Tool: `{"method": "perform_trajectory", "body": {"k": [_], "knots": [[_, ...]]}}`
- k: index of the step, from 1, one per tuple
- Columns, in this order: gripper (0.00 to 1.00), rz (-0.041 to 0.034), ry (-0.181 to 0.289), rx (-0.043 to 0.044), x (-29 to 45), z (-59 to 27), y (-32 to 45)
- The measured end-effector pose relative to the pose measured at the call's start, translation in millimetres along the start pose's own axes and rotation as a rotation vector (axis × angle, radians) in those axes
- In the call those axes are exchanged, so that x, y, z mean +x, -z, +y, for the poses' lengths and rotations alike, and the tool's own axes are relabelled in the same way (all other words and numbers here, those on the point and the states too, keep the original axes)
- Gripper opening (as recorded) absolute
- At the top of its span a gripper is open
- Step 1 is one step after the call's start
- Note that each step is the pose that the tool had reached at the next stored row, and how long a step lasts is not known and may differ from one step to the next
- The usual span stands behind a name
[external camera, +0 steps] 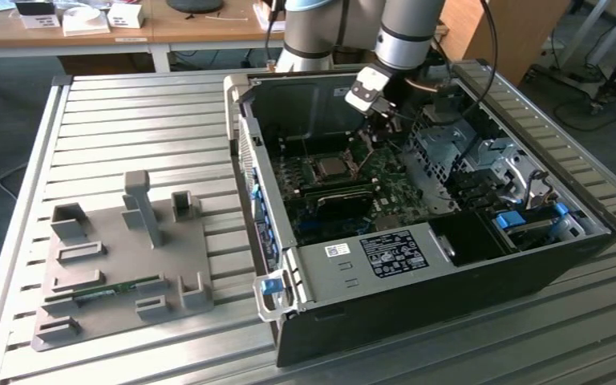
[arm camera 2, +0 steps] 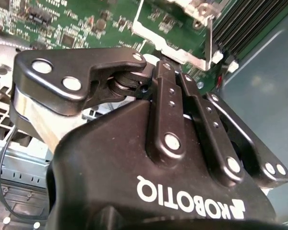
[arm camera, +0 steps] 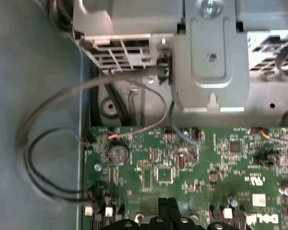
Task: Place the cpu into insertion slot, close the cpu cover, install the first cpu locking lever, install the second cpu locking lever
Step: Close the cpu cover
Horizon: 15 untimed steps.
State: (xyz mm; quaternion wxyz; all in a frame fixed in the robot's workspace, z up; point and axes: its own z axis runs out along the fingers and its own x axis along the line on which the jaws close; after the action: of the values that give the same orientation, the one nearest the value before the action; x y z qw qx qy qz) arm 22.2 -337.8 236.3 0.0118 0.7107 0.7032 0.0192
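Note:
The open grey computer case [external camera: 319, 277] lies on the slatted table. On its green motherboard the insertion slot [external camera: 330, 168] shows a silvery rim, and a pale square, the cpu [external camera: 333, 166], sits in its centre. My gripper [external camera: 387, 122] hangs inside the case above the board, a little to the exterior view's right of the slot and apart from it. Its black fingers stand together, shut, in both wrist views [arm camera 2: 175, 72] [arm camera: 168, 207], with nothing seen between them. Silvery frame metal [arm camera 2: 170, 51] and a thin lever rod [arm camera 2: 210, 40] lie just past the fingertips. I cannot tell how the cpu cover lies.
Long black memory slots [external camera: 342, 192] run beside the slot. A metal drive cage [external camera: 447, 144], grey cables [arm camera: 53, 139] and blue tabs [external camera: 512, 218] crowd the case's right half. A grey fixture plate [external camera: 126, 257] holding a memory stick [external camera: 105, 290] lies at the exterior view's left.

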Motion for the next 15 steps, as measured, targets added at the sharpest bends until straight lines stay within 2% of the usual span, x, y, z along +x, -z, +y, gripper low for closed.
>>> {"method": "perform_trajectory", "body": {"k": [8,15], "knots": [[0.11,0.0001,0.000,-0.0072,-0.2,-18.7,-0.3],[0.11,0.0001,0.000,-0.0072,-0.2,-20.2,-0.7]]}}
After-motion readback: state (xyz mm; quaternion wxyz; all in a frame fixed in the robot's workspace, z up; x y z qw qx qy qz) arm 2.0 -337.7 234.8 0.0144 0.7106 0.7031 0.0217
